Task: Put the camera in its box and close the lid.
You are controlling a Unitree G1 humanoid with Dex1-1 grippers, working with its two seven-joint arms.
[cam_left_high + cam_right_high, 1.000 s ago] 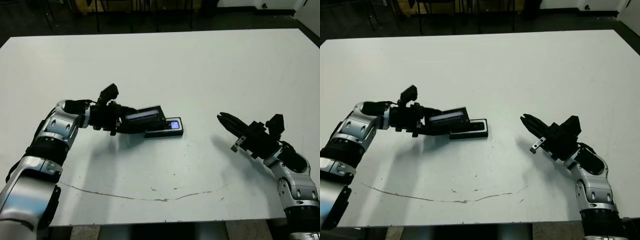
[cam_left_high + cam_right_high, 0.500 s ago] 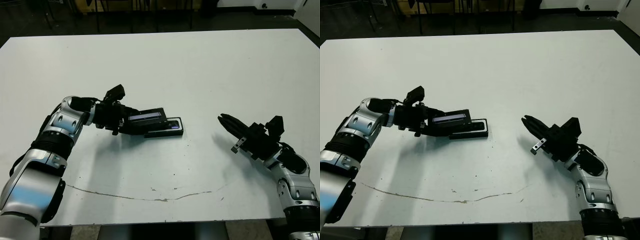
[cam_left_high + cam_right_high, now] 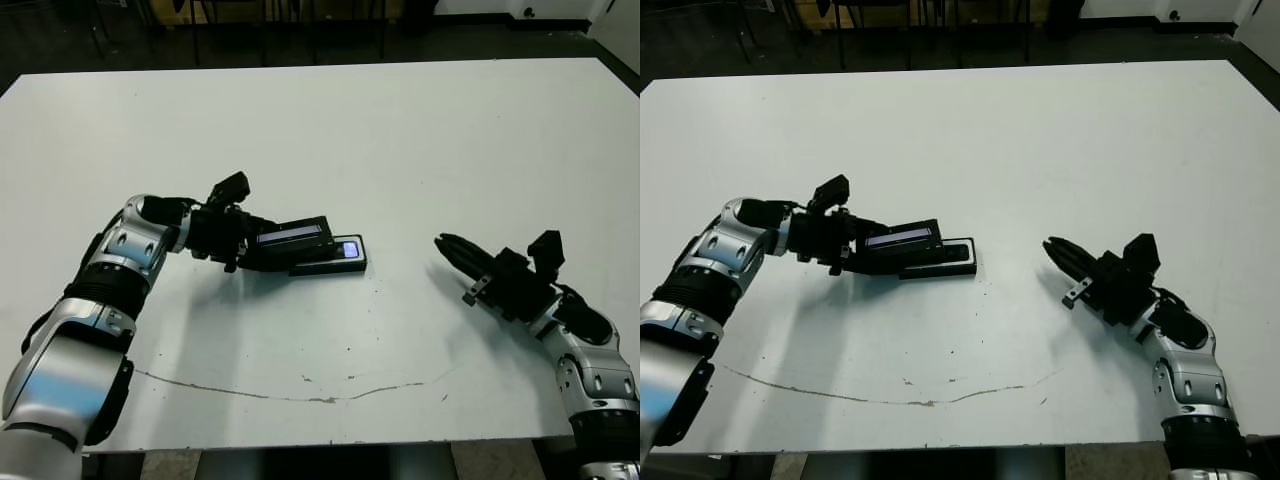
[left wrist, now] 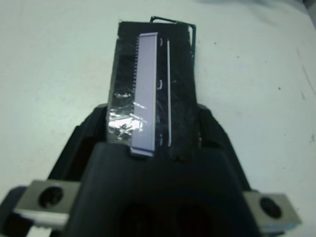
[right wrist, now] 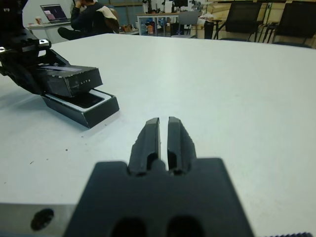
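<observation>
Left gripper (image 3: 243, 250) clamped on lid (image 3: 290, 237), tilted over left end of box (image 3: 330, 264) at table (image 3: 400, 140) centre-left. Camera (image 3: 347, 249) seated in box, lit square exposed at right end. Right gripper (image 3: 452, 248) empty, fingers together, well apart to right.

From my station, the lid (image 3: 290, 236) covered the box's (image 3: 328, 265) left end, so I saw only the camera's (image 3: 347, 250) lit end. The left gripper (image 3: 243, 250) hid the lid's held end. In the right wrist view, the person (image 5: 90, 16) beyond the worktop (image 3: 400, 150) was cut off.
</observation>
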